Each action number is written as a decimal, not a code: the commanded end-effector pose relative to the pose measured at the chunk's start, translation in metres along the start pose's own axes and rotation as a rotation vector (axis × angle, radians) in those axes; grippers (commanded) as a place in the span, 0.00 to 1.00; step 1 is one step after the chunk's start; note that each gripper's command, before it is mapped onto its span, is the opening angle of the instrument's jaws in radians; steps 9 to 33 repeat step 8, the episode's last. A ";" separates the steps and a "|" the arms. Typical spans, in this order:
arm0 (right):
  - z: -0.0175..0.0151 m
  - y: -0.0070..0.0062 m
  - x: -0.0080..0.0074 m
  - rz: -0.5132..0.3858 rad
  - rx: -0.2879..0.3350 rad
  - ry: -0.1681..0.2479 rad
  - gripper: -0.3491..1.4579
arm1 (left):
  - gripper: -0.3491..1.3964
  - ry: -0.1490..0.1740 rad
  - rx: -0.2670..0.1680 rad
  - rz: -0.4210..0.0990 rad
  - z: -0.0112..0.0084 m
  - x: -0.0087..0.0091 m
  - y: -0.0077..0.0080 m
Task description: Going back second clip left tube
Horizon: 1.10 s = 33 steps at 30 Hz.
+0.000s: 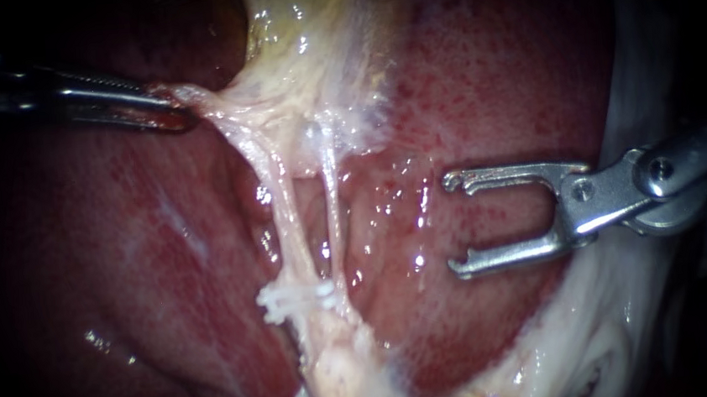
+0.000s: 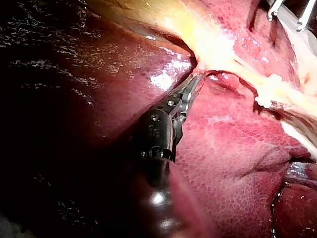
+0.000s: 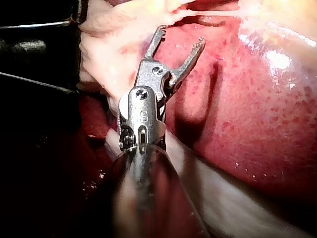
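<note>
gaping right instrument [image 1: 454, 224], well apart from clips [image 1: 294, 297]

We see the liver [image 1: 498, 103] as bed: the left tube [image 1: 286, 221], bearing two white clips [image 1: 292, 298], and the right tube [image 1: 332, 196] run across it.

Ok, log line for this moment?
left instrument: jaws shut on pale tissue | right instrument: jaws open, empty, apart from left tube | clips: two, white, on left tube

Endoscope sits close over the liver [image 1: 488, 87]; wrist cameras sight along left instrument [image 2: 197, 82] and right instrument [image 3: 181, 35] onto it.
</note>
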 end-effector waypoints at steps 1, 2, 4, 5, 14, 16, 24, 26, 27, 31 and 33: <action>0.0000 0.0000 0.0000 0.000 0.000 0.000 0.47 | 0.00 -0.002 0.000 0.000 0.0001 -0.0001 0.0000; 0.0000 0.0000 0.0000 0.000 0.000 0.000 0.47 | 0.00 -0.002 0.000 0.000 0.0001 -0.0001 0.0000; 0.0000 -0.0001 0.0000 0.000 0.000 0.000 0.47 | 0.00 -0.002 -0.001 0.000 0.0001 0.0000 0.0000; 0.0000 -0.0001 0.0000 0.000 0.000 0.000 0.47 | 0.00 -0.002 -0.001 0.000 0.0001 0.0000 0.0000; 0.0001 -0.0001 0.0001 0.000 -0.001 0.000 0.47 | 0.00 -0.002 -0.001 0.000 0.0000 0.0000 0.0000; 0.0001 -0.0001 0.0001 0.000 -0.001 0.000 0.47 | 0.00 -0.002 -0.001 0.000 0.0000 0.0000 0.0000; 0.0001 -0.0001 0.0001 0.000 -0.001 0.000 0.47 | 0.00 -0.002 -0.001 0.000 0.0000 0.0000 0.0000; 0.0001 -0.0001 0.0001 0.000 -0.001 0.000 0.47 | 0.00 -0.002 -0.001 0.000 0.0000 0.0000 0.0000; 0.0001 -0.0001 0.0001 0.000 -0.001 0.000 0.47 | 0.00 -0.002 -0.001 0.000 0.0000 0.0000 0.0000; 0.0001 -0.0001 0.0001 0.000 -0.001 0.000 0.47 | 0.00 -0.002 -0.001 0.000 0.0000 0.0000 0.0000; 0.0001 -0.0001 0.0001 0.000 -0.001 0.000 0.47 | 0.00 -0.002 -0.001 0.000 0.0000 0.0000 0.0000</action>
